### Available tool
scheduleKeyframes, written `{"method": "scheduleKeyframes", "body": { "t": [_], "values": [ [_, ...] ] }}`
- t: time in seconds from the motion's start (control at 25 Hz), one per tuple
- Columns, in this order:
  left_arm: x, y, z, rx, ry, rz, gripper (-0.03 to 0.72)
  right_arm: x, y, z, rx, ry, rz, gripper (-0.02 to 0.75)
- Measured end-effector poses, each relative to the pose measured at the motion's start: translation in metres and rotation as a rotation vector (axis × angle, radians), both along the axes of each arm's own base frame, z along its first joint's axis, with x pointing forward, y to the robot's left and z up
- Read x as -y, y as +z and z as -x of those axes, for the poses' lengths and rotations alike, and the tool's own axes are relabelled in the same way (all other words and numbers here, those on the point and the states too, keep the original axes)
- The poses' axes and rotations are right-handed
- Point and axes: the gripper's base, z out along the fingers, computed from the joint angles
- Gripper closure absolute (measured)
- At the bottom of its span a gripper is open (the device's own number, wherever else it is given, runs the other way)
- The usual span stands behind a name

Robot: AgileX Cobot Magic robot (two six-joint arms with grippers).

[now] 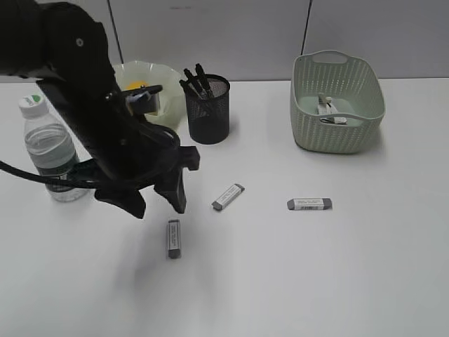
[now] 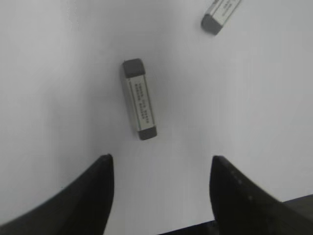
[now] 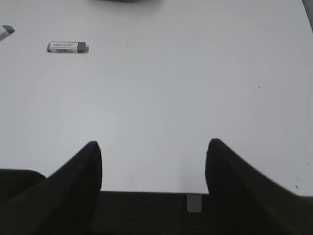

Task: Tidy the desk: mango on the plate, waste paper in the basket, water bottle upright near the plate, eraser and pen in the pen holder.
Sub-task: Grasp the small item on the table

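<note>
Lying flat on the desk (image 1: 316, 281), the nearest eraser (image 1: 173, 239) has its long axis running toward and away from the camera in the exterior view, grey tips at both ends and a printed white sleeve between them. In the left wrist view the same eraser (image 2: 140, 99) sits just ahead of the left gripper (image 2: 159, 188), its length tilted slightly off the line between the two dark fingers; the jaws stand wide apart, empty, touching nothing. A second eraser (image 1: 228, 196) lies diagonally to the right of and beyond the first, and a third eraser (image 1: 309, 204) rests crosswise, well to the right of that one. Behind the first eraser stands the pen holder (image 1: 208, 109) with dark pens upright in it. Left of the pen holder is the plate (image 1: 158, 74), something yellow inside it, largely hidden by the arm. Farther left, the water bottle (image 1: 50, 147) stands upright. Right of the pen holder sits the basket (image 1: 337, 102), with pale scraps inside. The right gripper (image 3: 152, 161) hovers over bare desk, jaws spread wide and empty.
</note>
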Motion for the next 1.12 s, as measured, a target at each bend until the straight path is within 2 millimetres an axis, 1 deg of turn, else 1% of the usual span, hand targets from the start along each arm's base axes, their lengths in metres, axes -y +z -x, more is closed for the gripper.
{"method": "scheduleKeyframes", "body": {
  "t": [0.24, 0.52, 0.64, 0.76, 0.96, 1.12],
  "values": [
    [0.006, -0.018, -0.007, -0.009, 0.038, 0.008, 0.218, 0.0, 0.0, 0.0, 0.0, 0.0, 0.0, 0.207],
    [0.008, -0.052, -0.014, -0.049, 0.045, -0.048, 0.223, 0.0, 0.0, 0.0, 0.0, 0.0, -0.001, 0.207],
    [0.008, -0.063, -0.017, -0.064, 0.048, -0.075, 0.225, 0.0, 0.0, 0.0, 0.0, 0.0, -0.001, 0.207],
    [0.012, -0.07, -0.022, -0.07, 0.052, -0.08, 0.227, 0.0, 0.0, 0.0, 0.0, 0.0, -0.001, 0.206],
    [0.02, -0.073, -0.033, -0.056, 0.052, -0.073, 0.236, 0.0, 0.0, 0.0, 0.0, 0.0, -0.001, 0.206],
    [0.018, -0.077, -0.034, -0.07, 0.028, -0.115, 0.238, 0.0, 0.0, 0.0, 0.0, -0.001, -0.001, 0.206]
  ]
}}
